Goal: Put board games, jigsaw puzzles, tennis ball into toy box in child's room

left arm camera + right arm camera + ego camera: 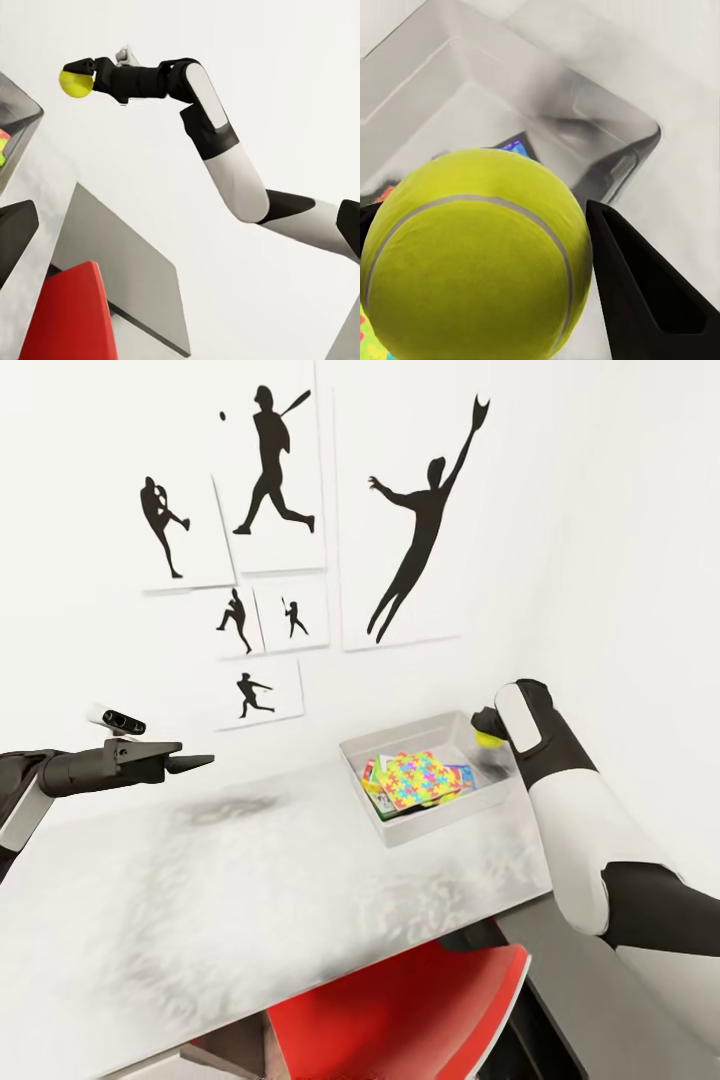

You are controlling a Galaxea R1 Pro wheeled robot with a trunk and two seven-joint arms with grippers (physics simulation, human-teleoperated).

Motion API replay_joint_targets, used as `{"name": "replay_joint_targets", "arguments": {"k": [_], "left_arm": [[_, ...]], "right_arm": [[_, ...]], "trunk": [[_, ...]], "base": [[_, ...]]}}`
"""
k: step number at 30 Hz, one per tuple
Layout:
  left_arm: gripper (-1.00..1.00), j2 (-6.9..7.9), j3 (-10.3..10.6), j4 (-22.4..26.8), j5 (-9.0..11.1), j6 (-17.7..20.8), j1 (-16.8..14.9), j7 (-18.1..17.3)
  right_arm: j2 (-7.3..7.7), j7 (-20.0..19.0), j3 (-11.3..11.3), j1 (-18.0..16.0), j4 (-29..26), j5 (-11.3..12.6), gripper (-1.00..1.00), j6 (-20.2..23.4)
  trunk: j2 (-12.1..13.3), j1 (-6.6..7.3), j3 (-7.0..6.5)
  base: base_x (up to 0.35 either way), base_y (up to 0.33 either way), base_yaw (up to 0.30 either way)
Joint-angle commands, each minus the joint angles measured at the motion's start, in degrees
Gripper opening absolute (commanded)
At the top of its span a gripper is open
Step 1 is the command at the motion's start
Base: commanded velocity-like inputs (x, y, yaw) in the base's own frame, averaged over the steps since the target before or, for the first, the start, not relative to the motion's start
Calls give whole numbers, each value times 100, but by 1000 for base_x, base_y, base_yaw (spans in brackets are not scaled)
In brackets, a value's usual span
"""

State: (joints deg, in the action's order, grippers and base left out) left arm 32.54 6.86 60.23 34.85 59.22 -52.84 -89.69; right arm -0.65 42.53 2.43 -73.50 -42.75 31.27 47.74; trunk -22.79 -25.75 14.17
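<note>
The tennis ball (489, 739) is a yellow-green ball held in the air, and my right gripper (487, 732) is shut on it. It hangs just above the back right corner of the toy box (440, 826), a light grey bin on the table's right end. From the right wrist the tennis ball (472, 255) looms large over the toy box (585, 82). A jigsaw puzzle (424, 776) lies on top inside, with edges of board games (374, 775) peeking out under it. My left gripper (196, 762) hovers open over the table's left side, holding nothing. The left wrist view shows the tennis ball (76, 82) held aloft.
The white table (250, 880) stands against a wall hung with black sports silhouettes (420, 530). A red chair (420, 1000) is tucked under the table's front edge. A second white wall closes in at the right, just behind my right arm.
</note>
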Motion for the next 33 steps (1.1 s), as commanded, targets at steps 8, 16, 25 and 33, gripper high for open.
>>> {"name": "replay_joint_targets", "arguments": {"k": [8,16,25,33], "left_arm": [[100,9,15,-2,6,57,-7,-31],[100,15,5,-2,12,63,-7,-31],[100,65,-16,21,248,74,-7,-31],[100,77,-17,140,712,78,-16,-31]], "right_arm": [[-14,272,11,-170,8,78,-100,2],[-14,398,11,-281,32,85,-100,7],[-20,403,11,-326,66,103,-100,46],[-23,384,9,-339,88,107,-100,319]], "trunk": [[-12,-3,87],[-12,-3,162],[-12,-3,246],[-12,-3,320]], "base": [[0,0,0],[0,0,0],[0,0,2],[0,0,52]]}}
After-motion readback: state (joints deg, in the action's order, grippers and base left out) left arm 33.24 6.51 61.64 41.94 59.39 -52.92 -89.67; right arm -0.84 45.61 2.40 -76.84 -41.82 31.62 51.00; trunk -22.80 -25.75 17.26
